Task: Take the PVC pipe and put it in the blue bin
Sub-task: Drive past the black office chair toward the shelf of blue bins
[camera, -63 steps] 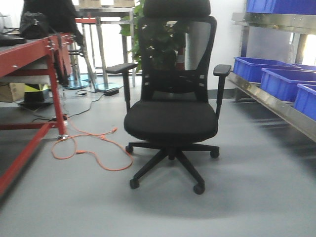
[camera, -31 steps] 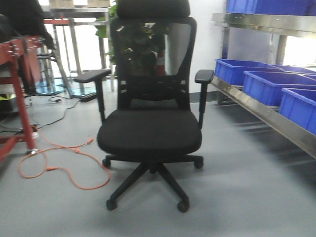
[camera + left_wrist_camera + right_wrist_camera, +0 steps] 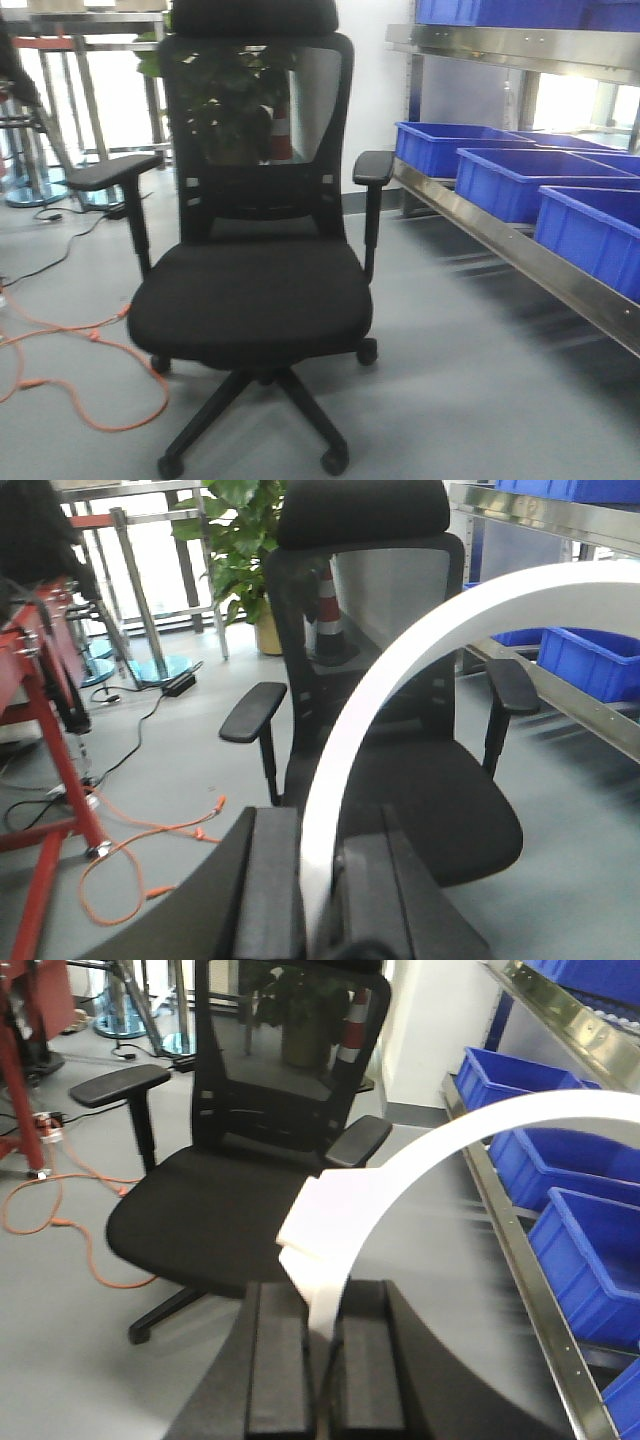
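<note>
PVC pipe (white arc), in left fingers

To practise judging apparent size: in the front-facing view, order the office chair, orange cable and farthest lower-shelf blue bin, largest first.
1. Office chair, by far.
2. Farthest blue bin.
3. Orange cable: thin and cut off at the frame edge, so its rank against the bin is unsure.
</note>
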{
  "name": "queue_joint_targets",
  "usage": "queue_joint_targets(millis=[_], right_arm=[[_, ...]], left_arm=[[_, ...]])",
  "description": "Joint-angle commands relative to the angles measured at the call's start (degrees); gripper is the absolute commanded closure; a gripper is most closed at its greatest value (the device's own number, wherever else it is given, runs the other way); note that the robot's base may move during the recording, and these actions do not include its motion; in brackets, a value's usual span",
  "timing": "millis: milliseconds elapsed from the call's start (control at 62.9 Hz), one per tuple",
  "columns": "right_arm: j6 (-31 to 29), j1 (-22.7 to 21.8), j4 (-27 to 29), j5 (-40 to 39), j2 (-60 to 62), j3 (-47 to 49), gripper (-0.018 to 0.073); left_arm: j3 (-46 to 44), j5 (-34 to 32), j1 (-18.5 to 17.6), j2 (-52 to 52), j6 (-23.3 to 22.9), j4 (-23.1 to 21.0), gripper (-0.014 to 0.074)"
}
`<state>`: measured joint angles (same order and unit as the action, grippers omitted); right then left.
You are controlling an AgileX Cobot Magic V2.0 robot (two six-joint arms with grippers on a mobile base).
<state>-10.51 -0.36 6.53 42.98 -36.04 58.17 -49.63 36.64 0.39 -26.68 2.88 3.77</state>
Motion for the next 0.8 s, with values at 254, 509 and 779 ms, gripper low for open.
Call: queue_joint_targets(millis=[254, 509, 779], right_arm=[[-0.25, 0.01, -0.60, -1.03, 0.25, 0.40, 0.0727], [-0.25, 0.01, -0.60, -1.03, 0.25, 0.40, 0.0727], [-0.25, 0.01, -0.60, -1.03, 0.25, 0.40, 0.0727]], left_arm=[[-0.11, -2.13, -0.18, 0.17, -0.46, -0.35, 0.0707], [-0.11, -2.13, -0.18, 0.17, -0.46, -0.35, 0.0707], [-0.11, -2.13, -0.18, 0.17, -0.46, -0.35, 0.0707]])
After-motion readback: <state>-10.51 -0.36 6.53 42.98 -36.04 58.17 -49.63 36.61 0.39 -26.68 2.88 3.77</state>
